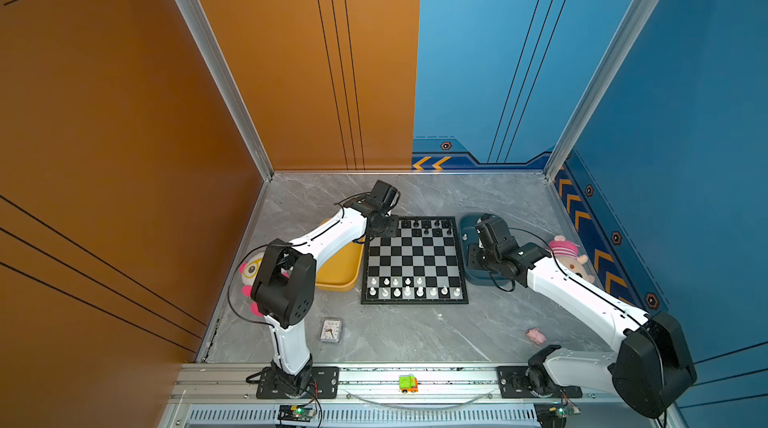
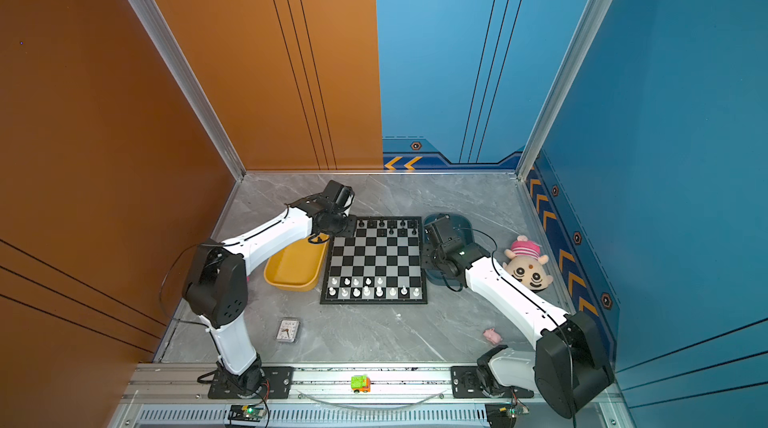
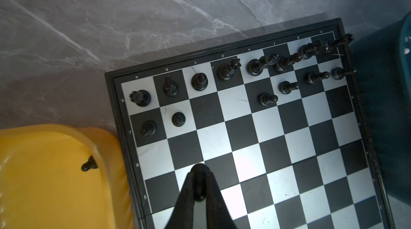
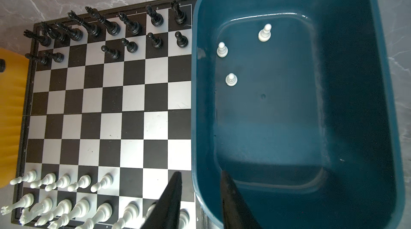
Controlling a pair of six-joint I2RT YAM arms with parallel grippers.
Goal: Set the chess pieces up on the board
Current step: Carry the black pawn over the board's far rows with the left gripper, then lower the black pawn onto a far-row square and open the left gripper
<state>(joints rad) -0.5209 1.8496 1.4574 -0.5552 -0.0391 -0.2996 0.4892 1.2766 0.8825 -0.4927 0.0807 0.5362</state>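
The board (image 1: 415, 259) lies mid-table, with several black chess pieces (image 3: 229, 70) on its far two rows and several white ones (image 4: 80, 181) on its near two rows. My left gripper (image 3: 200, 173) hangs over the board's far left part, shut on a black pawn (image 3: 199, 185) that shows between its fingers. One more black pawn (image 3: 89, 164) lies in the yellow tray (image 3: 44, 172). My right gripper (image 4: 200, 173) stands open and empty above the rim of the teal tray (image 4: 389, 105), beside the board's near right corner. Three white pawns (image 4: 231, 79) stand in that tray.
The yellow tray (image 1: 340, 276) touches the board's left side and the teal tray (image 1: 467, 224) its right. A small clock (image 1: 331, 330) and a pink toy pig (image 1: 536, 335) lie on the near table. Plush toys (image 1: 569, 255) sit by both side walls. A green toy car (image 1: 408, 383) rests on the front rail.
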